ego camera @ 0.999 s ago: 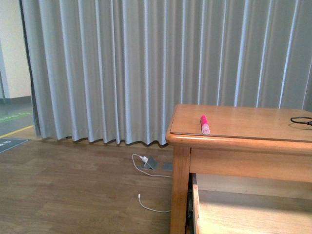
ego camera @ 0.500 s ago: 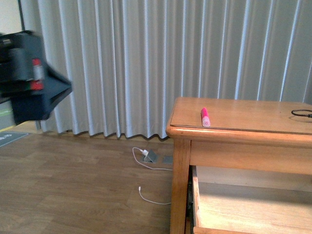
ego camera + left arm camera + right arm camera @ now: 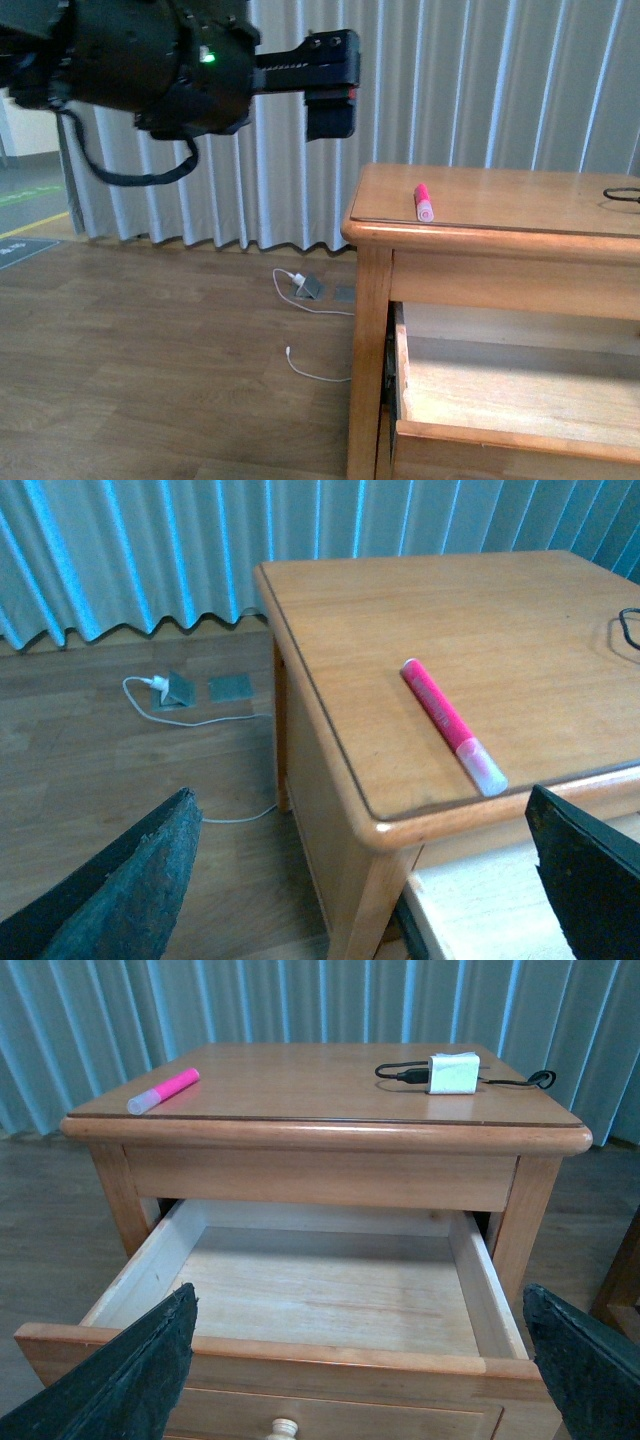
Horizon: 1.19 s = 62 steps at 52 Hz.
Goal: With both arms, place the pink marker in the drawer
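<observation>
The pink marker (image 3: 452, 725) lies flat on top of the dresser (image 3: 480, 250), near its front-left corner as the robot faces it. Its pale end points toward the front edge and nothing touches it. Directly below, the drawer (image 3: 300, 1355) stands pulled out with its light wood bed bare, and its round knob (image 3: 285, 1427) just shows at the front panel. Toward the far right of the top sits a small white charger (image 3: 450, 1072) with a black cable, well apart from the marker. The left tool (image 3: 360, 792) is spread wide and holds nothing; in the front view its arm hangs high and to the left of the dresser, not yet over the marker. The right tool (image 3: 357, 1290) is also wide and empty, hovering in front of the open drawer and looking down into it. With the drawer already out, the step in hand looks like the approach to pick up the marker. The next move probably calls for the left tool to travel over the corner and turn so its fingers straddle the barrel crosswise. It would then descend until they flank the marker close to the wood before closing, since a round barrel may roll if nudged from one side.
</observation>
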Each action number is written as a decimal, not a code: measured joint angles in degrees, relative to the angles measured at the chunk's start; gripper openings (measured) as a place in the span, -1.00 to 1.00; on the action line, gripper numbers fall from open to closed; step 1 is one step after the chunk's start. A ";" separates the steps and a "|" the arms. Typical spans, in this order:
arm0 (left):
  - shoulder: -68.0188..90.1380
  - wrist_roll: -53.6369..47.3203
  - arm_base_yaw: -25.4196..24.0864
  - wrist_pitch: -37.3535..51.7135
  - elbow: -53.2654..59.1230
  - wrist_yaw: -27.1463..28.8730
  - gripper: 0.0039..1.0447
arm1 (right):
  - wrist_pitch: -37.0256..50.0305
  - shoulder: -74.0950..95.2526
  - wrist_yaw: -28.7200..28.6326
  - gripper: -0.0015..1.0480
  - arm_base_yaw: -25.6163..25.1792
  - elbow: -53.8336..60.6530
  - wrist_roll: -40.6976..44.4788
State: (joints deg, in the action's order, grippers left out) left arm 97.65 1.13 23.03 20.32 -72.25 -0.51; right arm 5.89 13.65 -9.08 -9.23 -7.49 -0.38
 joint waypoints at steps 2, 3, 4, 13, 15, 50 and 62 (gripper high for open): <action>2.21 -0.02 0.61 -0.44 -2.60 -0.02 0.89 | 0.00 0.00 0.02 0.84 0.00 0.00 0.00; 3.30 -0.02 0.92 -0.77 -3.98 -0.11 0.89 | 0.00 0.00 0.02 0.84 0.00 0.00 0.00; 4.42 -0.09 1.22 -1.16 -5.33 -0.15 0.89 | 0.00 0.00 0.00 0.84 0.00 0.00 0.00; 14.95 -0.72 3.52 -6.75 -18.47 0.46 0.89 | 0.00 0.00 0.00 0.84 0.00 0.00 0.00; 16.70 -0.85 3.98 -7.58 -20.68 0.48 0.89 | 0.00 0.00 0.00 0.84 0.00 0.00 0.00; 37.46 -3.37 7.48 -22.95 -47.84 -2.08 0.89 | 0.00 0.00 0.00 0.84 0.02 0.00 0.00; 38.56 -6.34 7.45 -29.86 -51.89 -2.10 0.78 | 0.00 0.00 0.00 0.84 0.00 0.00 0.00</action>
State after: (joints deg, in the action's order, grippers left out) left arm 136.20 -5.21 30.48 -9.54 -124.14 -2.61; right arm 5.89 13.65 -9.08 -9.23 -7.49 -0.38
